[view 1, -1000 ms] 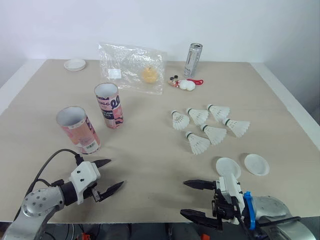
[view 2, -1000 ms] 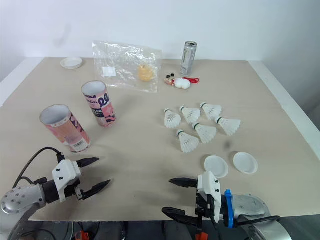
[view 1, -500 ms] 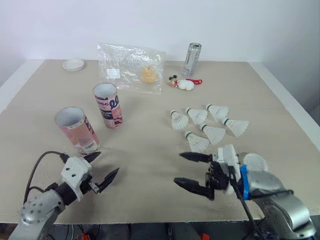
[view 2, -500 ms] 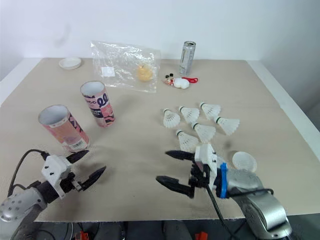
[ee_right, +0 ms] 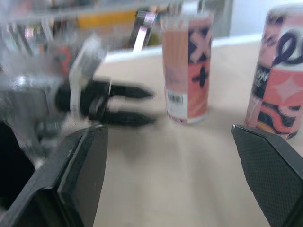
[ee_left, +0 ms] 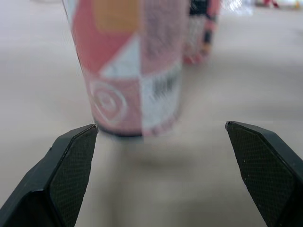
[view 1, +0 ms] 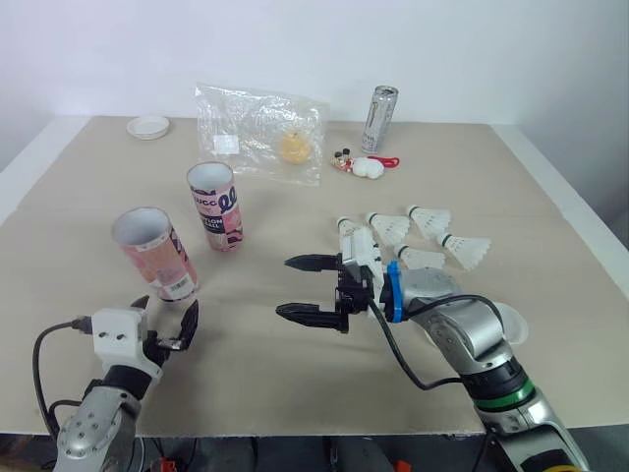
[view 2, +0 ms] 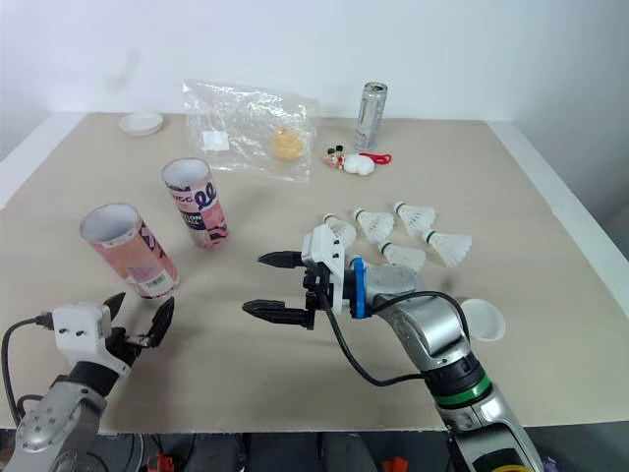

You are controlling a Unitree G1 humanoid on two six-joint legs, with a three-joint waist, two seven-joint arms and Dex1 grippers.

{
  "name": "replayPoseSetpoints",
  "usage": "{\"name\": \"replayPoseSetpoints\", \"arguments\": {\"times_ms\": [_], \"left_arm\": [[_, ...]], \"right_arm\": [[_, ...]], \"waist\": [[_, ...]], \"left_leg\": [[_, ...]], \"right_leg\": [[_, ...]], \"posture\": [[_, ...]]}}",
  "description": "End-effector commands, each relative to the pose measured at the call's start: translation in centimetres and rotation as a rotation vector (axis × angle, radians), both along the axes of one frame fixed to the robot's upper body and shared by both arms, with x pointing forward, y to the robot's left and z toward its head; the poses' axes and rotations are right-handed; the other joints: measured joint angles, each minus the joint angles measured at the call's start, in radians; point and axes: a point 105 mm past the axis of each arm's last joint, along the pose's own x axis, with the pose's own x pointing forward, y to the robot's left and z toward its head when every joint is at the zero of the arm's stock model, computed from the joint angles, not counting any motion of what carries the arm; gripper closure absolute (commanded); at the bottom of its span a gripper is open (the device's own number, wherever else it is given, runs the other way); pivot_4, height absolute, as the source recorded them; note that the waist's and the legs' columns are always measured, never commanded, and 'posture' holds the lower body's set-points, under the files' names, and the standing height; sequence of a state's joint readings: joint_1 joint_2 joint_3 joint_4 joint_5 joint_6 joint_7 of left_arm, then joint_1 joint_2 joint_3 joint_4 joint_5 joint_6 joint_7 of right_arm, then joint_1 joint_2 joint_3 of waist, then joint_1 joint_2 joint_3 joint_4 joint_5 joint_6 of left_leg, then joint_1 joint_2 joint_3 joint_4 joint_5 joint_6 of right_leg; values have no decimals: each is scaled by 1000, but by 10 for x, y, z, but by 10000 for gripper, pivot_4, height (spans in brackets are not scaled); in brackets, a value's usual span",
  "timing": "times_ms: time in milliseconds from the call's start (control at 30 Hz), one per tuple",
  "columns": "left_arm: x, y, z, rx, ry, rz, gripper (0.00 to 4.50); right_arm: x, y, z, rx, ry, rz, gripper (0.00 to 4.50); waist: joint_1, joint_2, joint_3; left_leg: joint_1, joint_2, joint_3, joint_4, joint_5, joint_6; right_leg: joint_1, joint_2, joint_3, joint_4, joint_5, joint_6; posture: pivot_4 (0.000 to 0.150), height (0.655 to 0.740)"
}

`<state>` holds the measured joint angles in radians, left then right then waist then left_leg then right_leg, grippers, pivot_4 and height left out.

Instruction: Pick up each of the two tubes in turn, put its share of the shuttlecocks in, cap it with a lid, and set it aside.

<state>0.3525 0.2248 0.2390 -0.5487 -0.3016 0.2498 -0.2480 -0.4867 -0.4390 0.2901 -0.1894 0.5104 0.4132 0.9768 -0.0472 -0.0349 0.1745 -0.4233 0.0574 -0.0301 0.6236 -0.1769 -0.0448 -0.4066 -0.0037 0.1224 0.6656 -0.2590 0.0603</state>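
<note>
While the left gripper (view 1: 165, 315) hangs low over the table (view 1: 256, 369) with its two fingers spread wide and empty, the step in hand looks like the first pickup: closing on the nearer tube (view 1: 155, 254). That tube stands just beyond the fingertips, apart from them. To do it well, the open fingers should go forward until they straddle the tube's lower half, one on each side. They should then squeeze gently across its width. The cardboard wall may dent, and a push from one finger alone could topple it.

The tube rests on its closed end with its open mouth up, so its long axis runs up from the table, square to the line between the fingers.

Further in, the right gripper (view 1: 285, 287) hovers over mid-table, fingers also wide apart and empty, aimed toward the robot's left. The second tube (view 1: 216, 205) stands behind, mouth up as well. To the right, the shuttlecocks (view 1: 432, 221) lie on their sides, corks toward the left, with a white lid (view 2: 486, 323) beside the right arm. A bag (view 1: 260, 133) and a can (view 1: 379, 118) sit near the far edge.
</note>
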Motion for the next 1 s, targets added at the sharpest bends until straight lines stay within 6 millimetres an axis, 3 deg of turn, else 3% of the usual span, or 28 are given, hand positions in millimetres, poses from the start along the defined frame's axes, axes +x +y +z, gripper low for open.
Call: {"name": "replayPoseSetpoints", "arguments": {"times_ms": [33, 500, 800, 1000], "left_arm": [[9, -1, -2, -27, 7, 2, 0], [30, 18, -2, -27, -14, 56, 0], [62, 26, -4, 41, -20, -36, 0], [71, 22, -6, 73, -17, -126, 0]], "right_arm": [[11, 1, 2, -14, -77, 10, 439], [17, 10, -1, -26, -131, 43, 439], [22, 9, 1, -33, -146, 30, 439], [21, 7, 1, -34, -149, 22, 439]], "waist": [[-1, 0, 0], [-1, 0, 0], [-1, 0, 0], [-1, 0, 0]], "left_leg": [[0, 0, 2, 0, 0, 0], [0, 1, 0, -2, 0, 0], [0, 1, 0, -2, 0, 0], [0, 1, 0, -3, 0, 0]], "right_leg": [[0, 0, 1, 0, 0, 0], [-1, 1, 0, 0, 1, 0], [-1, 1, 0, 0, 1, 0], [-1, 1, 0, 0, 3, 3]], "posture": [[1500, 7400], [1500, 7400], [1500, 7400], [1500, 7400]]}}
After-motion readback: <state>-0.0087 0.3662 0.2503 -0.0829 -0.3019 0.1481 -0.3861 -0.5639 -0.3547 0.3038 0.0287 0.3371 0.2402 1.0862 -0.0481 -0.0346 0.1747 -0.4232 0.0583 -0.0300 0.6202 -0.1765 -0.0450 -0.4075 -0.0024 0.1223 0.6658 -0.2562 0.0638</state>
